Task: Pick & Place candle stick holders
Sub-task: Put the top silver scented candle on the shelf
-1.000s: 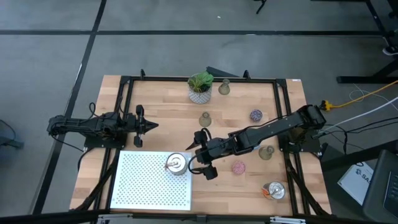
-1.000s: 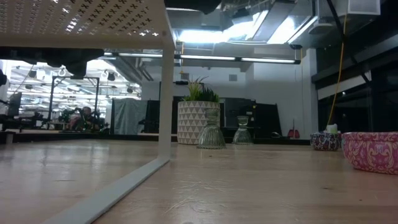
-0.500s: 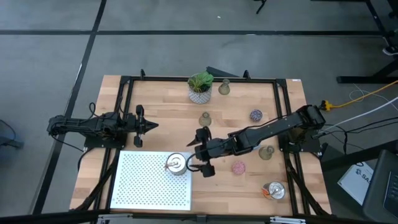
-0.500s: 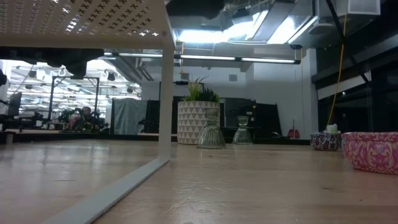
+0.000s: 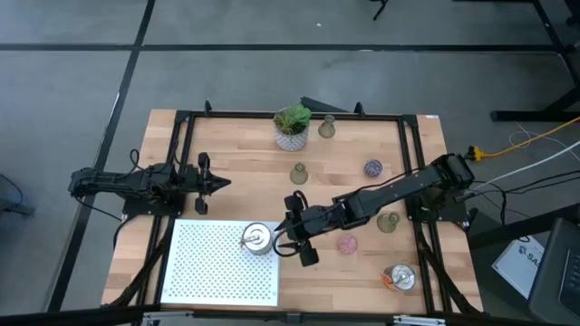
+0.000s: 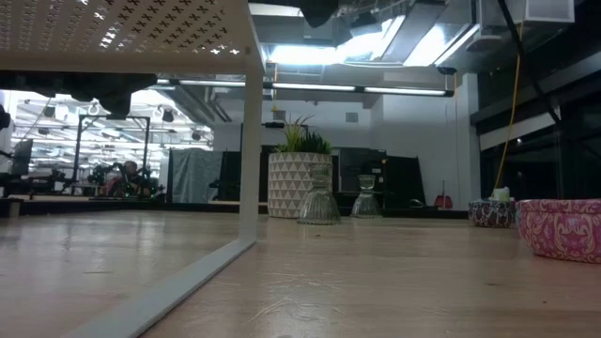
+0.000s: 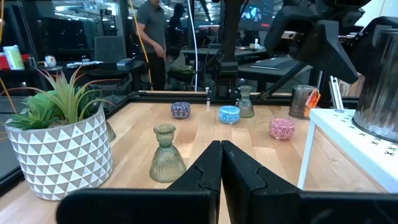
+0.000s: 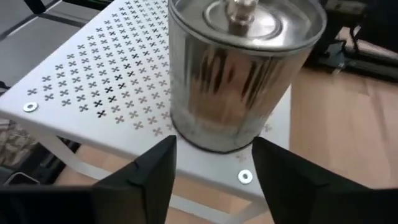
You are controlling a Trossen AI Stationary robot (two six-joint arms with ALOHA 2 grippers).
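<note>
Silver holder (image 5: 257, 239) sat on the white perforated stand (image 5: 217, 272); I saw my right gripper (image 5: 295, 229) beside it, jaws spread, touching nothing. Left gripper (image 5: 214, 183) waited over the desk (image 5: 245, 172), jaws pressed together.

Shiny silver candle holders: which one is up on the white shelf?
The upright silver holder beside the right gripper. The other silver holder lies on the wooden table.

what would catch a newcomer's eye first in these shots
Most striking is the shiny silver candle holder standing at the corner of the white perforated stand, with the right hand just beside it, fingers apart and not touching it. Next comes the green plant in its white patterned pot at the table's far edge. The left hand waits shut over the table's left side.
</note>
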